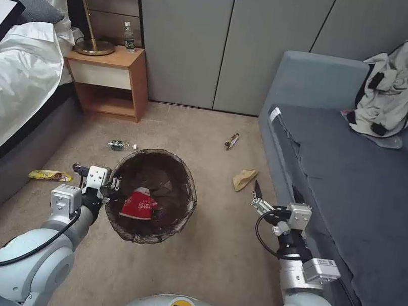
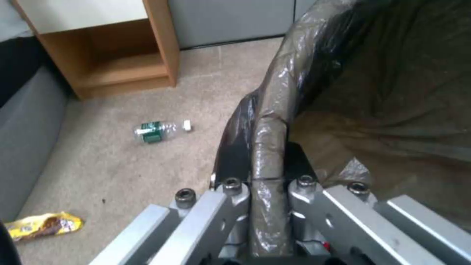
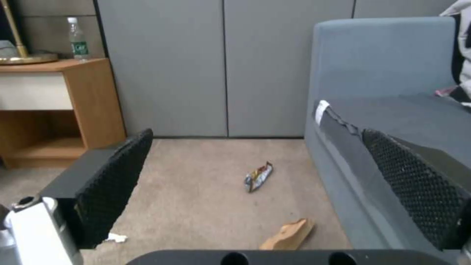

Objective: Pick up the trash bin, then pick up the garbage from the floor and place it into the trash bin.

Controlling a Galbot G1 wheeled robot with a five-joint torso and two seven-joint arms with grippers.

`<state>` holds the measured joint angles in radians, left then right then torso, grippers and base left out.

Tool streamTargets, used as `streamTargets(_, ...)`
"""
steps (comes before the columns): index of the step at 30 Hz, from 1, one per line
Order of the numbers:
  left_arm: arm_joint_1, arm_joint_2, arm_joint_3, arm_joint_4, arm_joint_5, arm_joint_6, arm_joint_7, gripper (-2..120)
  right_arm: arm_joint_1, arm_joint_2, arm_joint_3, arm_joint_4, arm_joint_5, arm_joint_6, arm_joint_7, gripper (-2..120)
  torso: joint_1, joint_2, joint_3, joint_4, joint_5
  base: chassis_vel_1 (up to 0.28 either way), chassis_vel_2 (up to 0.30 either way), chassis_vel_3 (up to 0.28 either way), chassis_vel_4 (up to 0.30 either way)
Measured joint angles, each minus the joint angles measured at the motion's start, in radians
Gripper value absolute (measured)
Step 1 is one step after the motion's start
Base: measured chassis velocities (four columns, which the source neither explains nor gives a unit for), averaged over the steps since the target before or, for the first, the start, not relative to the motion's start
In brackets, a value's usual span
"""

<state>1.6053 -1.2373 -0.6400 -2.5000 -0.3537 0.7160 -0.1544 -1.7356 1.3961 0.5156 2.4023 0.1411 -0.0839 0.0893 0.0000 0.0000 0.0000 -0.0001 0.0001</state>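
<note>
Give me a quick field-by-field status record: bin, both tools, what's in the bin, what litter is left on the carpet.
bin: trash bin held off the floor, bag-lined
left tool: left tool shut on bin rim
right tool: right tool open, empty, beside the sofa
in bin: red-and-white cup
on floor: plastic bottle, yellow wrapper, brown paper scrap, small wrapper
not litter: upright bottle on nightstand

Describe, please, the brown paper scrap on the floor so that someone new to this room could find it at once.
Start at the grey sofa on the robot's right and look at the carpet along its front edge. The brown paper scrap lies there, just ahead of the open right gripper. Unlike the shiny snack wrapper farther on, it is plain, matte tan and crumpled.
</note>
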Motion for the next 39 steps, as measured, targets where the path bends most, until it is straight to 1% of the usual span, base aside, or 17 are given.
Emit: streamTargets(39, -0.004, -0.002, -0.003, 0.000, 0.000, 0.000, -0.001, 3, 0.011, -0.001, -0.011, -0.013, 0.003, -0.003, 0.009, 100, 0.000, 0.000, 0.000, 0.0001, 0.0000, -0.133, 0.130, 0.130, -0.125)
